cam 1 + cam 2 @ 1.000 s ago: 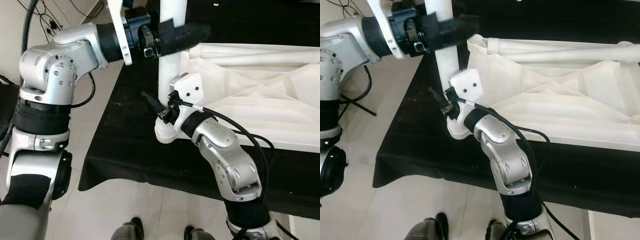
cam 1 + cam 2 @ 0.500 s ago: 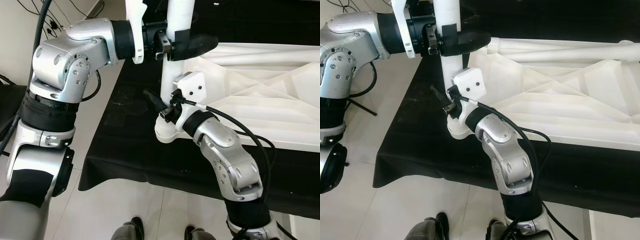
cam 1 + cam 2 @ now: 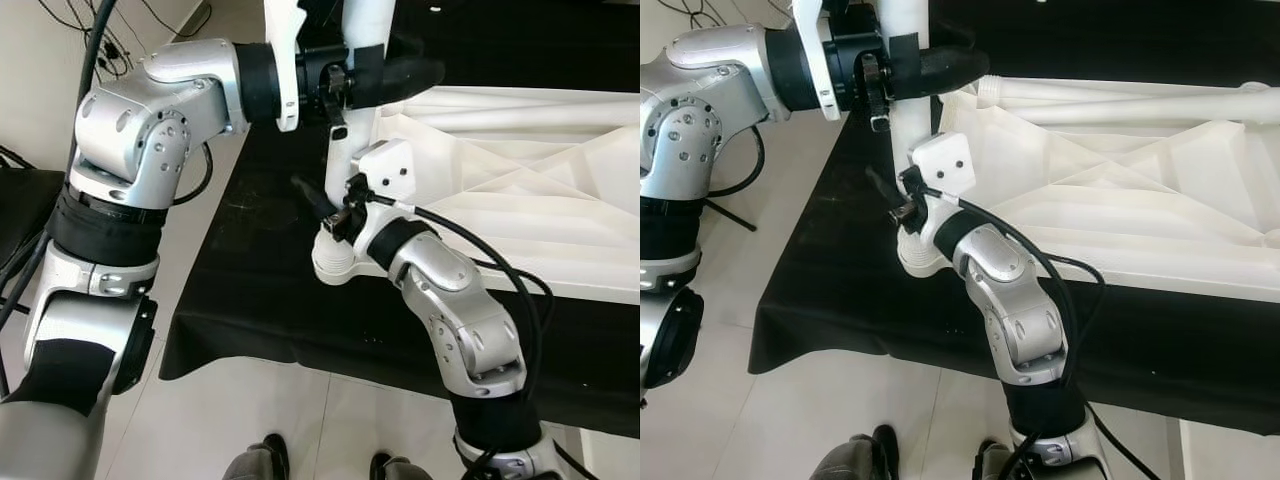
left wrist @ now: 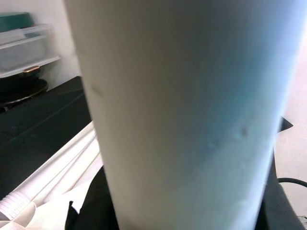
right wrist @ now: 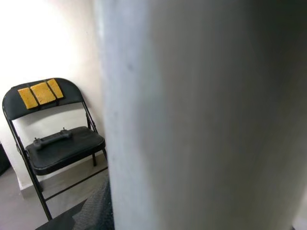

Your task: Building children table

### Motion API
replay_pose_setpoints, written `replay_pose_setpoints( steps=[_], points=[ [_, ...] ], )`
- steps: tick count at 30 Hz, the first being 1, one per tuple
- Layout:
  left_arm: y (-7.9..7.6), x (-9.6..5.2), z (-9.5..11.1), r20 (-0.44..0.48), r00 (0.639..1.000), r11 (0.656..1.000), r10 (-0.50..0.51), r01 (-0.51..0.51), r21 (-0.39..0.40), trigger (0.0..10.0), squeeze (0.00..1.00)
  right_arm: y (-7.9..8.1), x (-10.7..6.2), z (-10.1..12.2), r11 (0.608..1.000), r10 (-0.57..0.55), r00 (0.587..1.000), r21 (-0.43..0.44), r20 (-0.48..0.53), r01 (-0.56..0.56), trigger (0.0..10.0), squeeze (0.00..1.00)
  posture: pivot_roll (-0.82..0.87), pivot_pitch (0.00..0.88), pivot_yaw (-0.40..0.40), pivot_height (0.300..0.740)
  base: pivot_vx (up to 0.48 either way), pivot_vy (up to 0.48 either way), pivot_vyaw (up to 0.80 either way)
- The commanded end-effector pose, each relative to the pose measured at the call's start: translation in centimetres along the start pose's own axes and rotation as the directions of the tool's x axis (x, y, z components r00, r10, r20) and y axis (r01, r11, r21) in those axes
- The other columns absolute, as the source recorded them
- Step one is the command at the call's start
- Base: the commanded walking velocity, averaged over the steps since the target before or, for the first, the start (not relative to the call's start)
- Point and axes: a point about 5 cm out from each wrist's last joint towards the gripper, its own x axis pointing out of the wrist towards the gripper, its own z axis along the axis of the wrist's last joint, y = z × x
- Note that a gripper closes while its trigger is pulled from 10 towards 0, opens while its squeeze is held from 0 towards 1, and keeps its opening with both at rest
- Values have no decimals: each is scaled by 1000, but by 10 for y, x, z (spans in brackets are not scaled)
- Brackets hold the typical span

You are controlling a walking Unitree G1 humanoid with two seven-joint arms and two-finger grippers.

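1. My left end effector [image 3: 375,75] is clamped high on the white table leg [image 3: 345,165], which stands upright at the corner of the upturned white tabletop [image 3: 520,170]; my right end effector [image 3: 325,215] is lower on it, grip unclear.
2. Risk: uneven pulls could tilt the leg and jam its joint.
3. The leg stands near the black bench [image 3: 250,260] edge; floor beyond, little slack between my arms.

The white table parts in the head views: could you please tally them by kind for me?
Upright table leg: 1
Upturned tabletop: 1
Loose legs lying along the tabletop's far edge: 2
Total: 4
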Motion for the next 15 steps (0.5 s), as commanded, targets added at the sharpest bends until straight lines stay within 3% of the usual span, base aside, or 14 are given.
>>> replay_pose_setpoints(
  steps=[1, 2, 3, 6, 7, 12, 15],
  points=[
    [5, -5, 7, 24, 998, 998, 55, -56, 32, 0, 0, 21, 1, -22, 994, 103, 990, 48, -94, -99, 10000, 0, 78, 268, 61, 740, 0, 0, 0],
    [5, -5, 7, 23, 998, 998, 55, -55, 31, 0, 0, 21, 1, -22, 994, 102, 990, 48, -94, -98, 10000, 0, 77, 267, 62, 740, 0, 0, 0],
    [5, -5, 6, 24, 998, 998, 53, -54, 29, 0, 0, 20, 1, -22, 994, 101, 991, 52, -94, -96, 10000, 482, 77, 266, 62, 740, 0, 0, 0],
    [4, -5, 6, 25, 998, 998, 52, -53, 28, 0, 0, 20, 1, -23, 994, 100, 991, 55, -93, -95, 10000, 482, 76, 266, 62, 740, 0, 0, 0],
    [4, -4, 5, 26, 998, 998, 50, -50, 26, 0, 0, 19, 1, -22, 993, 105, 990, 62, -89, -100, 10000, 1000, 76, 265, 63, 740, 0, 0, 0],
    [3, -3, 5, 35, 999, 999, 42, -43, 20, 0, 0, 10, 4, -19, 985, 149, 986, 94, -75, -142, 10000, 1000, 75, 269, 61, 740, 0, 0, 0],
    [1, -2, 6, 41, 999, 999, 31, -32, 19, 0, 0, 1, 11, -17, 967, 249, 964, 72, -90, -243, 10000, 1000, 70, 268, 61, 740, 0, 0, 0]
  ],
)
